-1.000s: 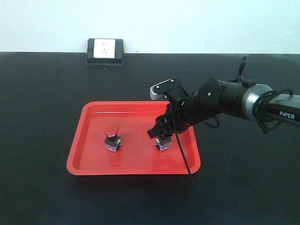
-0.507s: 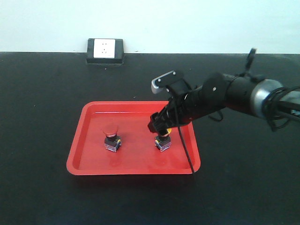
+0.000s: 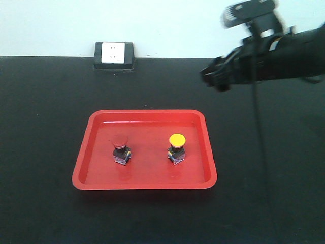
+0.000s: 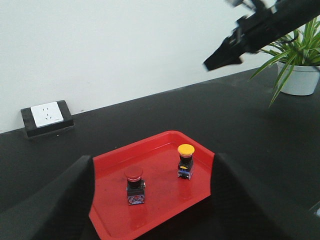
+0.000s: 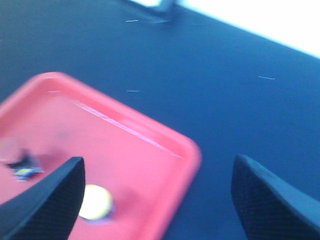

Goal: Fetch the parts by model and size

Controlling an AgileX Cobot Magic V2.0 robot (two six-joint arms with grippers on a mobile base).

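Hanging high above the table's far right, the right gripper [image 3: 216,79] holds nothing, its fingers spread wide in its wrist view, which suggests the yellow switch [image 3: 176,148] is already delivered. That switch stands upright in the red tray [image 3: 147,184], beside the red switch [image 3: 121,151], apart from it. The left gripper [image 4: 150,210] hovers well back from the tray, spread and empty. Both parts look fetched.

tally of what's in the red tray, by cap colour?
Red-capped push-button: 1
Yellow-capped push-button: 1
Total: 2, both standing upright and apart in the red tray. Neither gripper holds anything.
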